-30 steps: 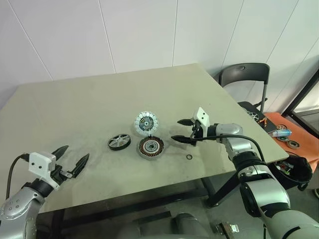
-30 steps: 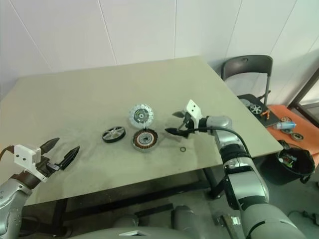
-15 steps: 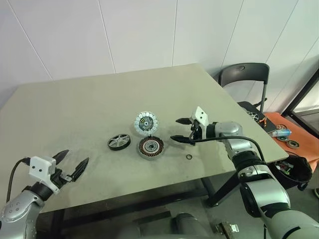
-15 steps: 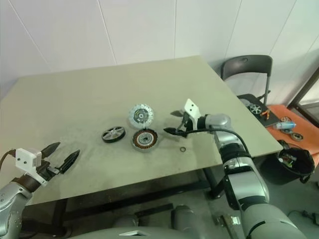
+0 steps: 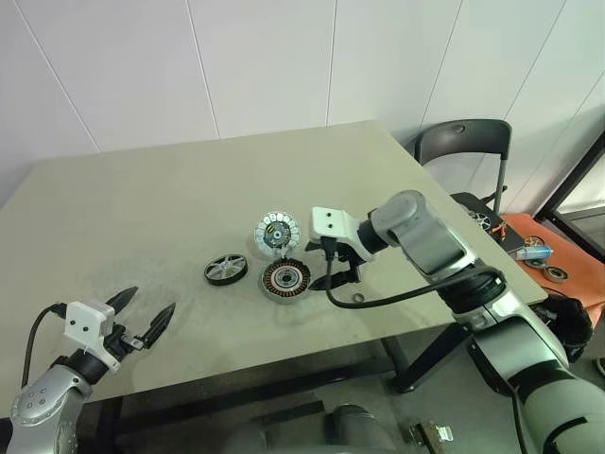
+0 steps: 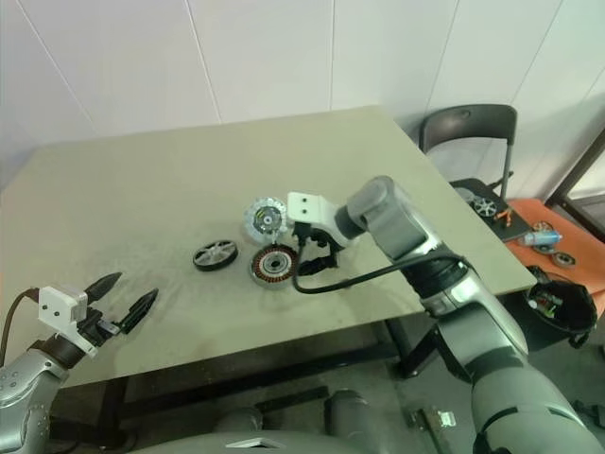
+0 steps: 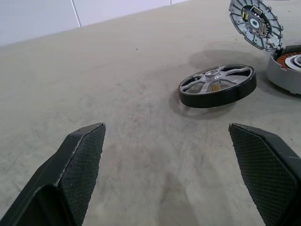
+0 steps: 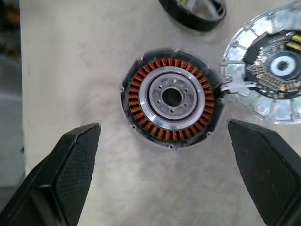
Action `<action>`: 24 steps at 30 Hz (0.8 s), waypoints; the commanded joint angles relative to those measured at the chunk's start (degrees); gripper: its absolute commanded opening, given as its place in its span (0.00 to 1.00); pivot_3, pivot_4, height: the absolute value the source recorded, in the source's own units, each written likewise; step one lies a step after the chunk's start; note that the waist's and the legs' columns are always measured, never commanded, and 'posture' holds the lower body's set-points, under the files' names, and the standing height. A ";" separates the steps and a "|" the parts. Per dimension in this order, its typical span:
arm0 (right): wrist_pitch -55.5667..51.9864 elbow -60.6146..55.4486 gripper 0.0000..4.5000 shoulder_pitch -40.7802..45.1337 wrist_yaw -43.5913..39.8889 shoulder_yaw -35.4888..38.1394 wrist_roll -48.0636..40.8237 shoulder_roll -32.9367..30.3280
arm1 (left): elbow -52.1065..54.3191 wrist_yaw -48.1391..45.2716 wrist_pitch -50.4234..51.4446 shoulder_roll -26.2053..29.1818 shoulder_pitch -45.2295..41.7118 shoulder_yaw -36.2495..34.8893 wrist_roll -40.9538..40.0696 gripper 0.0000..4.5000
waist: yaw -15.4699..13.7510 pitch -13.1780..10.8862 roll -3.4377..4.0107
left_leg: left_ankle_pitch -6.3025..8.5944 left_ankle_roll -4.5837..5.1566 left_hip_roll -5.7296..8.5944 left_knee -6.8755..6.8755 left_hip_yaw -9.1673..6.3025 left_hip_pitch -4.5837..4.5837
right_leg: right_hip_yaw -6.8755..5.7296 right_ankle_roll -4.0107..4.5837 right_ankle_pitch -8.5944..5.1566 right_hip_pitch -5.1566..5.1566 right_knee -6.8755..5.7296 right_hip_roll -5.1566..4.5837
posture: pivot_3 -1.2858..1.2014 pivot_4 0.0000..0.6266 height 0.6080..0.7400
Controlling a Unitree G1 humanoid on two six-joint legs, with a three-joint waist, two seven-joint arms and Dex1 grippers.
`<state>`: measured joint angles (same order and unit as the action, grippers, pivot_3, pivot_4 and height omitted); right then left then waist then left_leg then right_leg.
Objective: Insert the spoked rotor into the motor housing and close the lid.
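Observation:
The motor housing (image 5: 285, 280), with copper windings around a silvery centre, lies open near the table's middle. The lid (image 5: 276, 233) stands tilted at its far rim, its segmented face showing. Just left of the housing, the black spoked rotor (image 5: 226, 270) lies flat. My right gripper (image 8: 163, 126) hangs open above the housing, pointing down at it (image 8: 171, 97), and holds nothing. At the table's near left edge my left gripper (image 7: 165, 127) is open and empty, level with the table and facing the rotor (image 7: 217, 85) from a distance.
A tiny loose ring (image 5: 359, 299) lies on the table to the right of the housing. A black chair (image 5: 463, 142) stands beyond the table's right corner, with an orange surface (image 5: 558, 255) holding small parts to its right.
My right arm has swung in from the right. Its gripper moved left and tipped downward over the housing, staying open. The left gripper has barely moved.

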<state>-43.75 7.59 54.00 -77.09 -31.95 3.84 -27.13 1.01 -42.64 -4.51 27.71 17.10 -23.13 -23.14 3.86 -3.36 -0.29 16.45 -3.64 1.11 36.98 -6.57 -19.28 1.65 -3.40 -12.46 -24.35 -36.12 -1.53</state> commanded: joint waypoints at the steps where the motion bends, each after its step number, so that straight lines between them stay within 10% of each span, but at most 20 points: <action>1: -8.12 -2.24 1.00 3.87 -0.12 -4.66 0.90 2.09 | 1.90 0.69 -1.28 0.01 -0.66 -0.05 0.24 0.99 | -0.02 0.01 -0.02 | 0.00 0.00 0.00 0.00 -0.02 -0.01 | -0.02 0.00 0.00 0.00 0.01 -0.01 | 0.52 0.00 1.00; 24: 1.95 10.31 1.00 6.32 5.34 -12.83 5.67 10.56 | 4.85 3.11 -0.30 0.10 -0.51 0.30 -0.03 0.99 | 0.05 0.02 -0.04 | 0.00 -0.01 0.00 -0.01 -0.07 -0.08 | -0.09 -0.02 0.01 -0.05 0.04 -0.03 | 0.52 0.00 1.00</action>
<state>-42.90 18.00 58.75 -71.81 -44.71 8.86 -16.89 3.17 -40.21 -5.04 27.50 17.13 -22.70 -23.08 3.92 -3.34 -0.34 16.46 -3.64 1.12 36.98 -6.63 -19.37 1.56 -3.42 -12.45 -24.39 -36.08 -1.56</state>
